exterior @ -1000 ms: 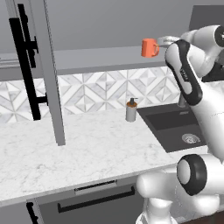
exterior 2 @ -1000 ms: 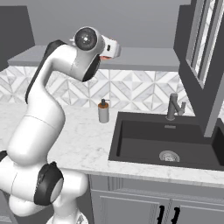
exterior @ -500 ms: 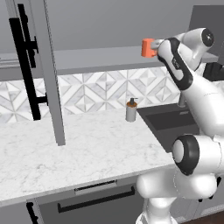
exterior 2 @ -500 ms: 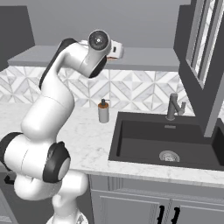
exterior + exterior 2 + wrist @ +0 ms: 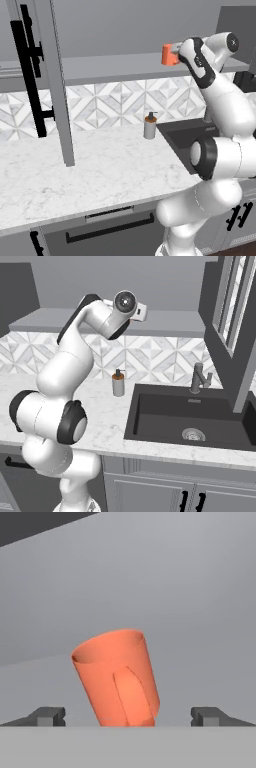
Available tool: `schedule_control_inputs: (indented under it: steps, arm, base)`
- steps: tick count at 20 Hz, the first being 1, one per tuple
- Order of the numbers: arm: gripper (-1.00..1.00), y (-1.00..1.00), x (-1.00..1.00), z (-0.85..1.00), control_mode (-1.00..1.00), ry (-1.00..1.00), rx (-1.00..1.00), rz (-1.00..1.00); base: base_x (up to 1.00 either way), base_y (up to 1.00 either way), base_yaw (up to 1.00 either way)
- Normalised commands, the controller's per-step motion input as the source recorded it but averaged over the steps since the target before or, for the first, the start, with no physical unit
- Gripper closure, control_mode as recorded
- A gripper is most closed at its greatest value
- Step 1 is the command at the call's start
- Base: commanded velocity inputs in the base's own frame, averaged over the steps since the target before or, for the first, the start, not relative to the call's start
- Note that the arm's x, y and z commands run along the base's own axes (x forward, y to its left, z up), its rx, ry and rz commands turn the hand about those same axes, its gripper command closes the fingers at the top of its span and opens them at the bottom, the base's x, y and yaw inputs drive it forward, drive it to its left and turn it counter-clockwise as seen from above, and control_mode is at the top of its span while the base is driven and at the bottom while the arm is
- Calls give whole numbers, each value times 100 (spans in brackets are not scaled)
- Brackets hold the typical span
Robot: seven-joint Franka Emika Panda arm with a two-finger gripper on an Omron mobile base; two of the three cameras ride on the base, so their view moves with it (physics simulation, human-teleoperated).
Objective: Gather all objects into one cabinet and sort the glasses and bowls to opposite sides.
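Grey wall cabinet (image 5: 125, 70) spans the tiled wall above the marble worktop (image 5: 100, 170), its shelf carrying the orange mug (image 5: 117, 677) near the middle. White arm (image 5: 220, 95) reaches up to it, the fingers (image 5: 47, 716) spread wide on either side of the mug without touching. Seen from the hand, the mug sits about midway between the fingers, but closing now might nudge or tip it; pushing forward could shove it deeper along the shelf.
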Motion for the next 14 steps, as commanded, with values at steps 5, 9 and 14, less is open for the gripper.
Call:
schedule_control_inputs:
  steps: [5, 9, 14]
  arm:
    - [-100, -3, 26, 0, -100, 1, 5, 0]
    - [-100, 0, 36, -4, -100, 3, 0, 1]
    - [-100, 0, 17, 0, -100, 0, 0, 0]
  base:
    - [0, 0, 0]
    - [0, 0, 0]
    - [0, 0, 0]
